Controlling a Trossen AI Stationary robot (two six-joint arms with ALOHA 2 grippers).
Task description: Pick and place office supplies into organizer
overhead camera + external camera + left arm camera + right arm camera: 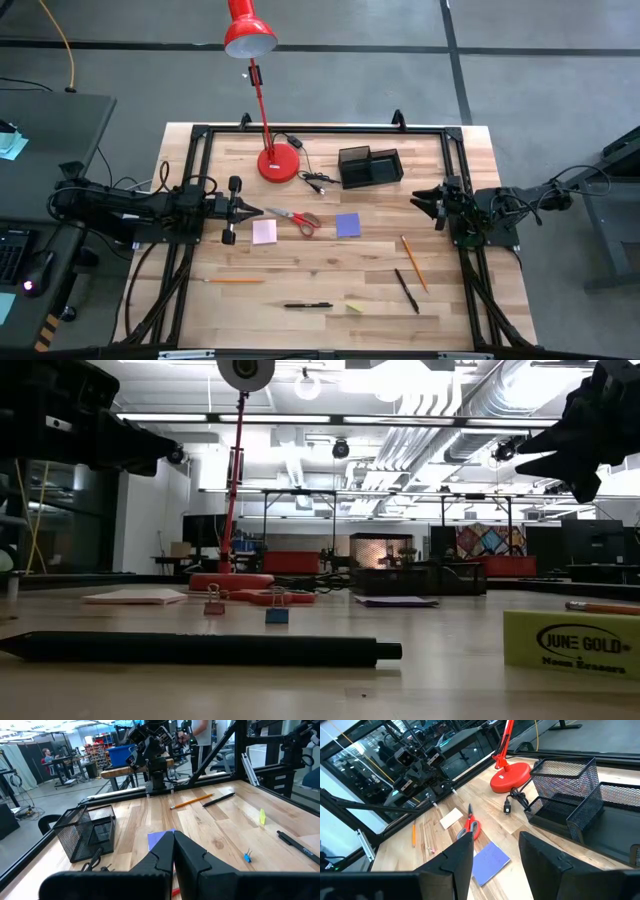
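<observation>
The left gripper (255,210) hovered at the table's left edge with its fingers (192,857) pressed together, grasping nothing — the pink sticky-note pad (264,232) lay just beside the fingertips, and the red-handled scissors (296,219) lay a little past them. The right gripper (418,199) waited at the right edge, fingers (542,857) spread apart and empty. The purple sticky-note pad (489,862) lay ahead of those fingers, between the two grippers. The organizer (369,166) — a black mesh tray — stood nearer the right fingers, next to the red lamp base (279,163).
</observation>
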